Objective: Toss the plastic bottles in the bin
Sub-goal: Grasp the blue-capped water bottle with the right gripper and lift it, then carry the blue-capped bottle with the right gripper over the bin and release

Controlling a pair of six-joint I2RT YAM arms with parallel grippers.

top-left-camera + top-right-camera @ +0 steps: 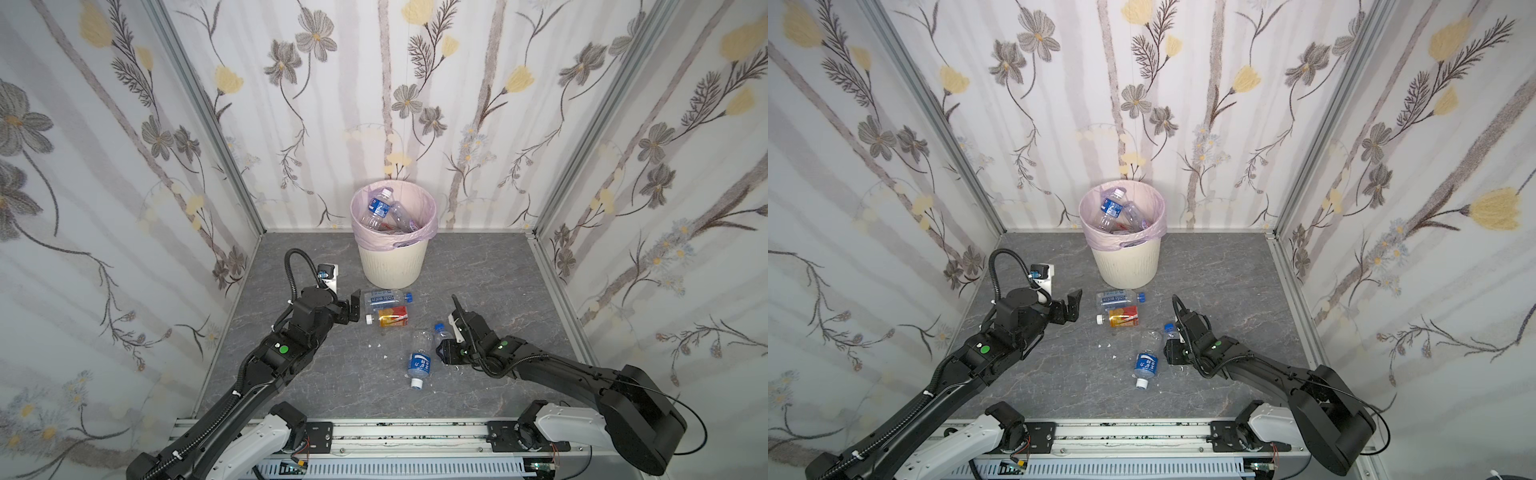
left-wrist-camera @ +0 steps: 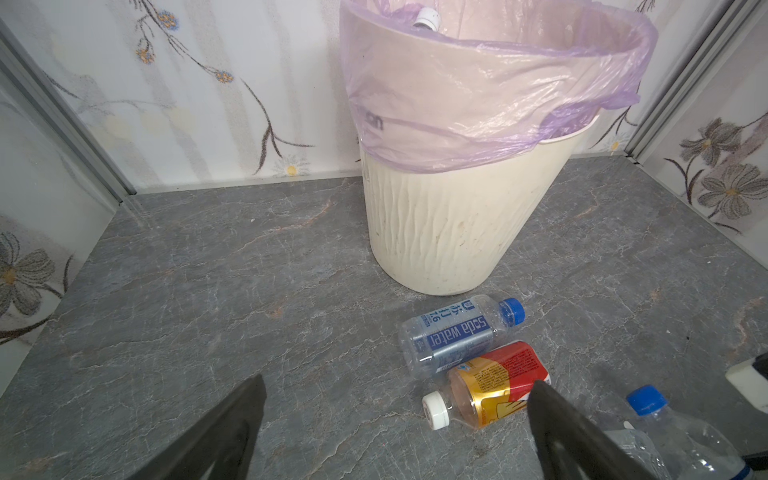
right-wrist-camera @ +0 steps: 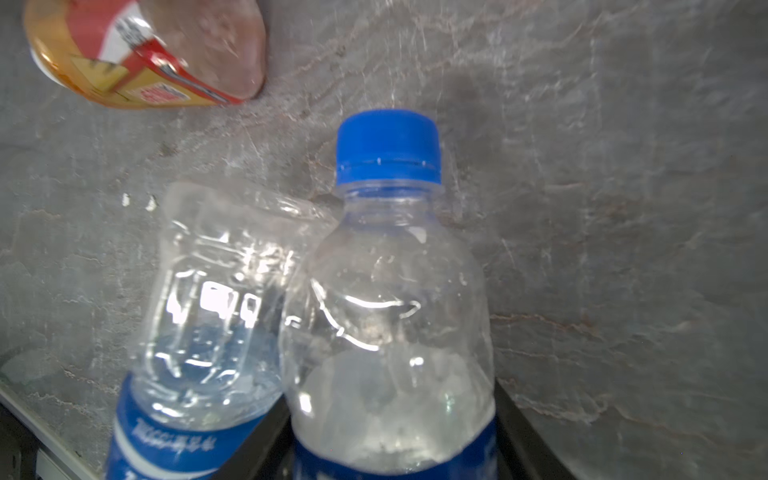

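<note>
Right gripper (image 3: 392, 428) pinches the blue-capped bottle (image 3: 386, 270) across its label, cap pointing away. Bin (image 1: 392, 266) stands beyond, leftward; left gripper (image 1: 353, 307) gapes empty

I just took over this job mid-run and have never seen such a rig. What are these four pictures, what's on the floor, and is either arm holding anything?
You see two black robot arms with two-finger grippers. Two pictures look down on the whole scene; the other two come from a camera on each wrist. At the back stands the bin, bottles already inside. On the grey floor lie a soda water bottle, a red-orange labelled bottle beside it, and a white-capped bottle nearer the arms. The left gripper is open and empty, near the first two. The right gripper is closed on a blue-capped bottle, seen close up in its wrist view.
</note>
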